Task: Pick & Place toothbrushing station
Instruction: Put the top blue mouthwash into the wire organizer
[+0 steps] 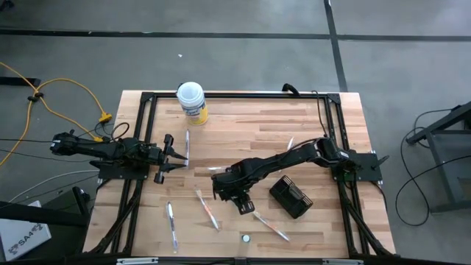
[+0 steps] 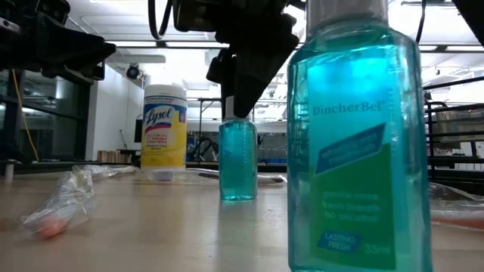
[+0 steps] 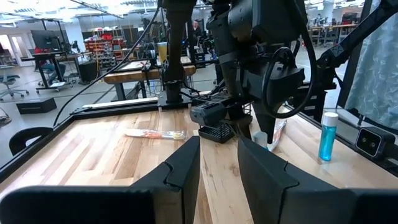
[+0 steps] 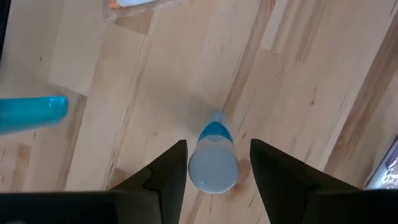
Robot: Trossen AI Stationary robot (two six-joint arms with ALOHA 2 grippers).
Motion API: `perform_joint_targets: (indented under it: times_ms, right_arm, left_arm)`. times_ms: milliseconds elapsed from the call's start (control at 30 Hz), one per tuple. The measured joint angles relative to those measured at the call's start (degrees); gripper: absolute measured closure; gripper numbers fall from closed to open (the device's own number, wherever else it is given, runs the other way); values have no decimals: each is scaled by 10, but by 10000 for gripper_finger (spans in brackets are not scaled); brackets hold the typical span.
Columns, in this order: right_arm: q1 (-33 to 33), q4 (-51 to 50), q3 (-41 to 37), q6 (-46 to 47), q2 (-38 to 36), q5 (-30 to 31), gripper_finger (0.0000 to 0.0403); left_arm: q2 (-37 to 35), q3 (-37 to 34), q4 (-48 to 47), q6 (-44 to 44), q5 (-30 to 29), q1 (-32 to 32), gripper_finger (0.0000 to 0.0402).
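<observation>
The toothbrushing station (image 1: 291,197), a small black ribbed block, rests on the wooden table to the right of my right gripper (image 1: 235,195); it also shows in the left wrist view (image 3: 217,130). My right gripper (image 4: 217,155) points steeply down, open, over a small upright blue bottle (image 2: 237,159). Its fingers stand on either side of the bottle's white cap (image 4: 213,168). My left gripper (image 3: 217,168) waits open and level at the table's left side (image 1: 173,154), holding nothing.
A white-lidded yellow canister (image 1: 191,101) stands at the far left. Several wrapped toothbrushes (image 1: 208,210) lie scattered on the table's near half. A second blue bottle (image 2: 355,143) stands close to the near edge. A black frame (image 1: 221,96) rims the table.
</observation>
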Motion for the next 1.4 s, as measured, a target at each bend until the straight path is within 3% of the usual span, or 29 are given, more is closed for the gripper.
perform_joint_targets:
  times_ms: [300,733,1400]
  right_arm:
    - [-2,-3,1,1,5,0,240]
    - [-2,-7,1,1,5,9,310]
    - [-2,-16,17,0,6,31,313]
  left_arm:
    - [0,0,0,0,0,0,299]
    - [0,0,0,0,0,0,299]
    - [0,0,0,0,0,0,299]
